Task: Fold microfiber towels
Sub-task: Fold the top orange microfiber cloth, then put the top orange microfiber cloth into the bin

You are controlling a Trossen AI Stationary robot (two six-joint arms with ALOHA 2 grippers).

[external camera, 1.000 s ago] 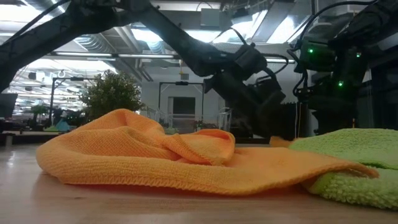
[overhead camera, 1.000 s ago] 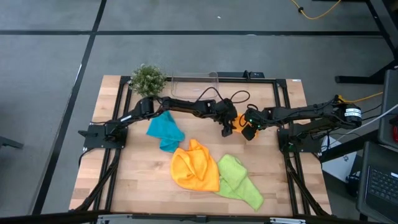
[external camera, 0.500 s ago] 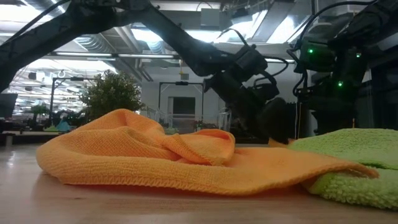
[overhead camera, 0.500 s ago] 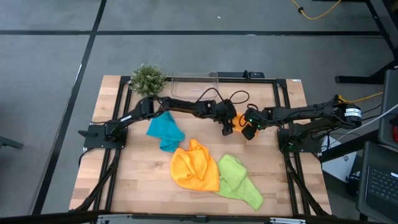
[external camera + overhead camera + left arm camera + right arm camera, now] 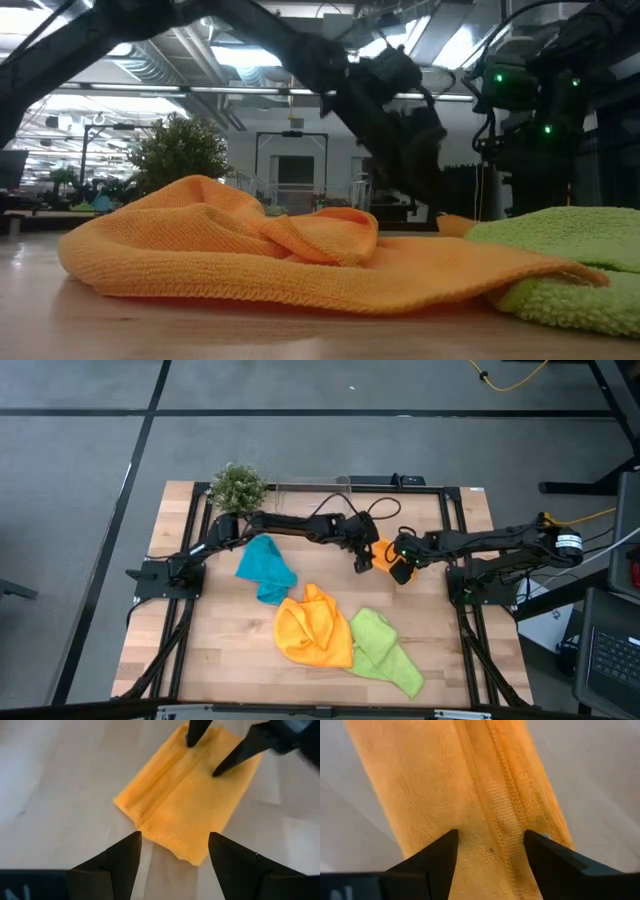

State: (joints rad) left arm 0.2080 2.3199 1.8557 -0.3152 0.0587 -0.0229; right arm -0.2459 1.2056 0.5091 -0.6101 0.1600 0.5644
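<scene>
So the folded orange towel (image 5: 383, 550) is being hovered over by both grippers near the middle-back of the table (image 5: 230, 660), with the left gripper (image 5: 359, 565) spread wide and nothing being held. Meanwhile the right gripper (image 5: 401, 567) is being kept open too, fingers straddling the towel's fold.

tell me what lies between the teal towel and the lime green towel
The unfolded orange towel lies between the teal towel and the lime green towel, its edge against the green one. The high view shows it.
</scene>
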